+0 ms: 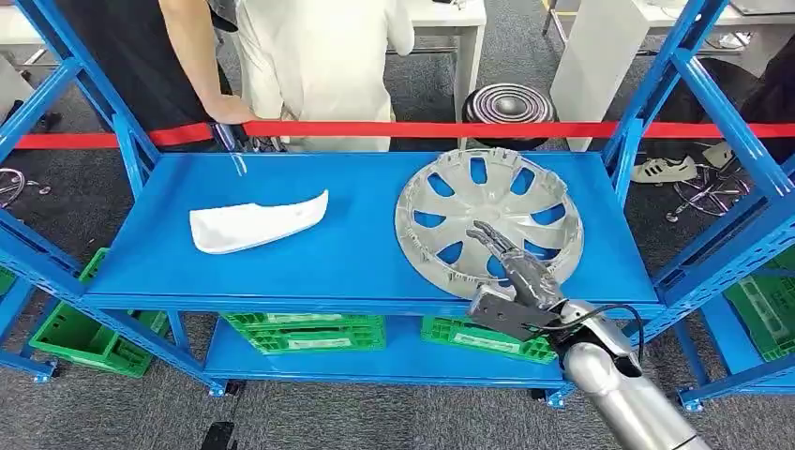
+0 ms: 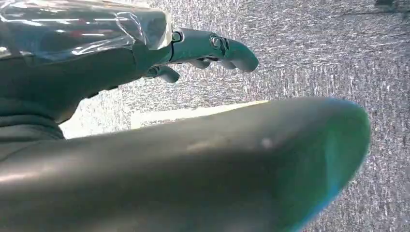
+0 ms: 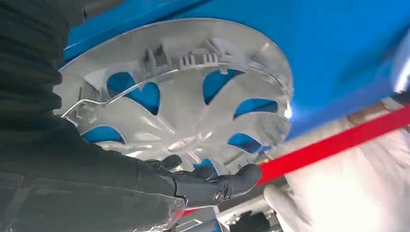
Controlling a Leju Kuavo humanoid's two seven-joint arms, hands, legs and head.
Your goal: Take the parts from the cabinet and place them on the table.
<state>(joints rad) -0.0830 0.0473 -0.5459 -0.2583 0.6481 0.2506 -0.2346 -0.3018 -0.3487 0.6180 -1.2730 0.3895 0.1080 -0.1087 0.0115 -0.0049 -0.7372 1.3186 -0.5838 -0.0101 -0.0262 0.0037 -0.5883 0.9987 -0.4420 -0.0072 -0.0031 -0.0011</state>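
Two parts: hubcap [image 1: 488,213] at shelf [image 1: 356,258] right end, white trim [image 1: 255,223] left.
Right hand [image 1: 507,258]: fingers apart, over hubcap's near rim, gripping nothing.
Left hand [image 2: 212,50]: hangs empty, fingers loosely curled.

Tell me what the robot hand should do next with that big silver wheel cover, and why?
Probably close its fingers on the near rim. The right robot hand reaches over the wheel cover, fingers spread, not yet gripping, and the cover lies flat on the blue shelf.
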